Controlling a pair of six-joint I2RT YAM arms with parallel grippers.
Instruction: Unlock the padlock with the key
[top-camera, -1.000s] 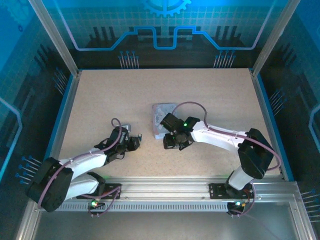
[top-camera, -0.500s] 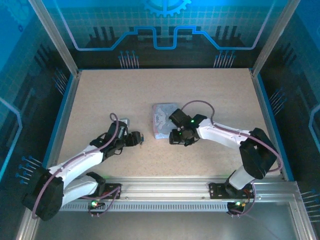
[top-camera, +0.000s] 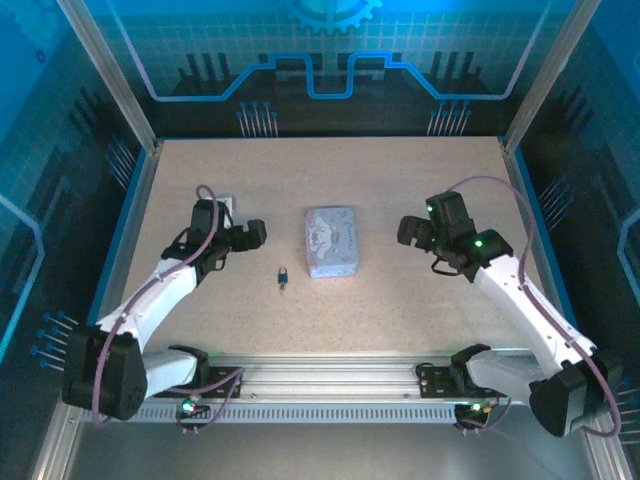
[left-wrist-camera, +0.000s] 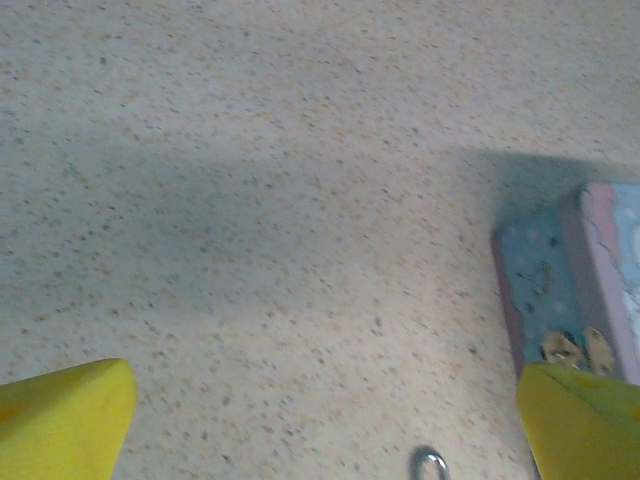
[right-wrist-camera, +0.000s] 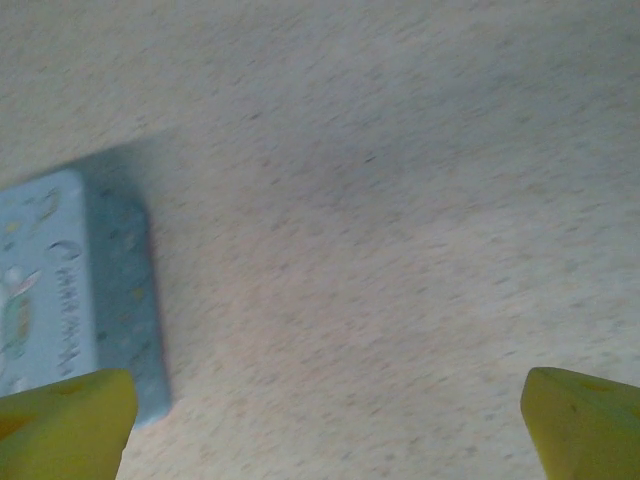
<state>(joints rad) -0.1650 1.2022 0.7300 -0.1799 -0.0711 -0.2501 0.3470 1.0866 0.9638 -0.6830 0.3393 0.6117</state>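
Observation:
The padlock (top-camera: 284, 275), tiny and dark with a bluish body, lies loose on the table in front of the tin's left corner. A thin dark sliver at its near end may be the key; it is too small to tell. The tip of the padlock's shackle (left-wrist-camera: 430, 464) shows at the bottom edge of the left wrist view. My left gripper (top-camera: 248, 236) hovers up and left of the padlock, open and holding nothing (left-wrist-camera: 320, 430). My right gripper (top-camera: 412, 232) hangs right of the tin, also open with bare table between its yellow fingertips (right-wrist-camera: 320, 430).
The pale blue cartoon tin (top-camera: 330, 241) lies flat mid-table between the two grippers, and shows too as tin (left-wrist-camera: 560, 290) and tin (right-wrist-camera: 70, 280). Blue-edged walls bound the speckled table (top-camera: 400, 180) on the left, right and back.
Both arms pulled back from the centre: the left went up and left, leaving the padlock on the table, and the right swung away to the right of the tin. Both grippers opened.

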